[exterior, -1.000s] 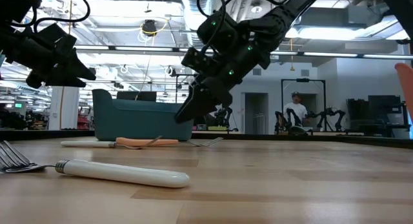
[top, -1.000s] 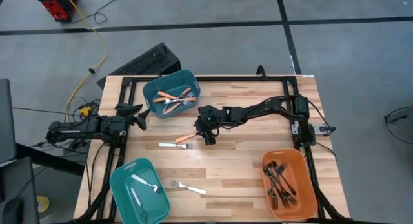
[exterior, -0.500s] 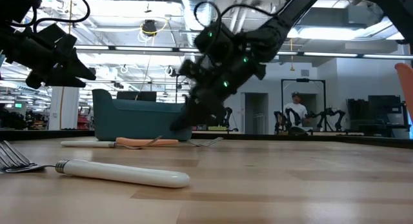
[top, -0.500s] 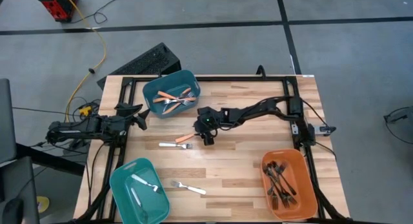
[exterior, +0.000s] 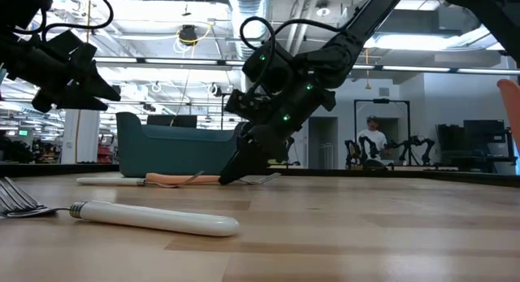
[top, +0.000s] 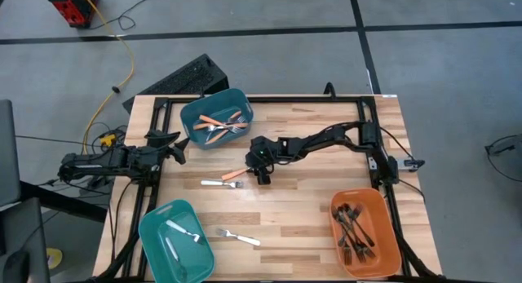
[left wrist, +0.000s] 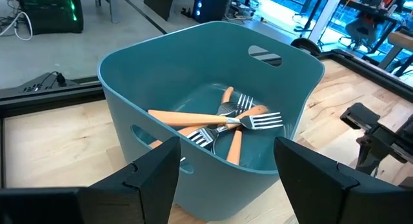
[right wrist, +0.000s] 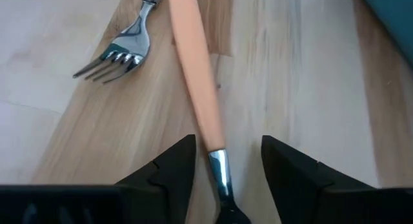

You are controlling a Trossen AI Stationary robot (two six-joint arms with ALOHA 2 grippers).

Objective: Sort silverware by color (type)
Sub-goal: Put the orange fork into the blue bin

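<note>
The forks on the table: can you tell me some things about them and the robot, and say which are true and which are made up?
1. The right gripper has its fingers open on either side of the orange-handled fork. True.
2. The orange bin holds orange-handled forks. False: it holds black forks.
3. The left gripper is looking into a teal bin with orange-handled forks inside. True.
4. The left gripper is holding a fork. False: its fingers are open with nothing between them.
5. A white-handled fork lies on the wooden table beside the teal bin nearest the camera side. True.
</note>
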